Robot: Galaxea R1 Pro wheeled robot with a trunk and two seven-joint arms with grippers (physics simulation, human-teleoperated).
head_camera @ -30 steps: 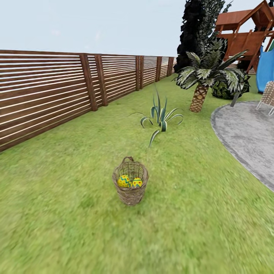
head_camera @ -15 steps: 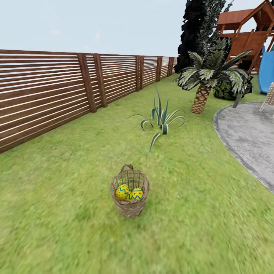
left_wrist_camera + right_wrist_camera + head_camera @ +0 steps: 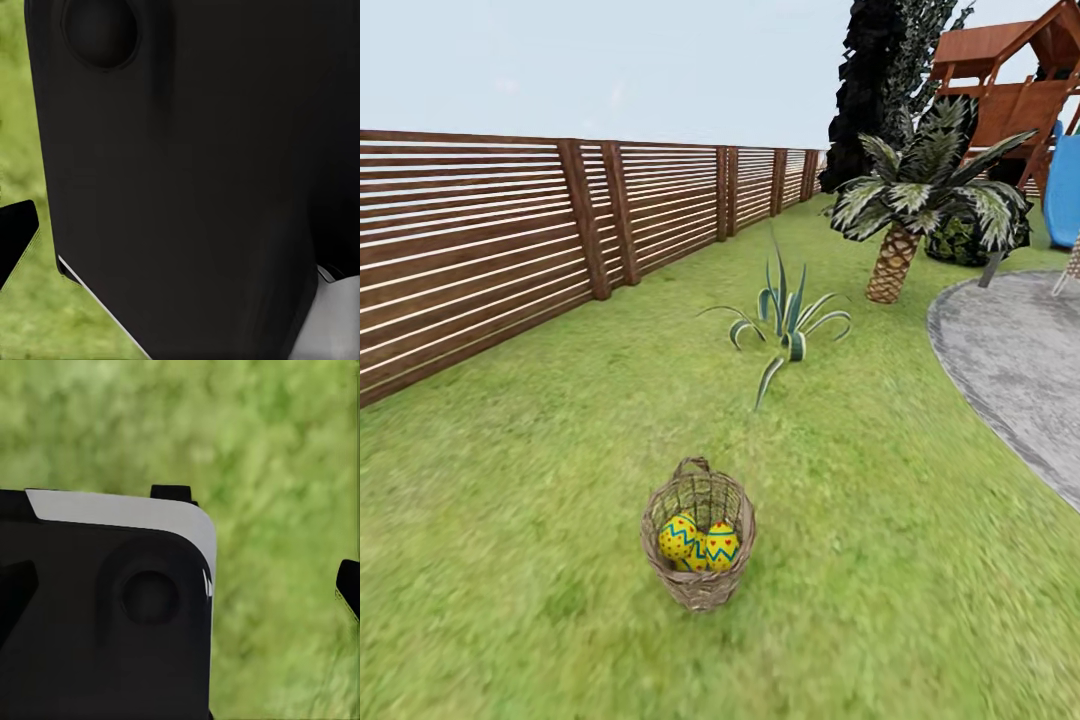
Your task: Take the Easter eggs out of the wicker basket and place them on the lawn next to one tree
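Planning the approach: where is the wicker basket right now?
In the head view, the wicker basket stands on the lawn low and central, eggs inside, nearer the camera than the spiky agave plant.

No readable text, labels, brands, numbers or signs on anything in these views

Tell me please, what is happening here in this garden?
Nothing is being handled at this moment. The wicker basket stands upright on the lawn ahead of the robot, with the Easter eggs inside it; two are clearly seen, a third is hard to tell. A wooden fence runs along the left, a spiky plant and a small palm stand beyond the basket. The wrist views show grass and dark robot parts.
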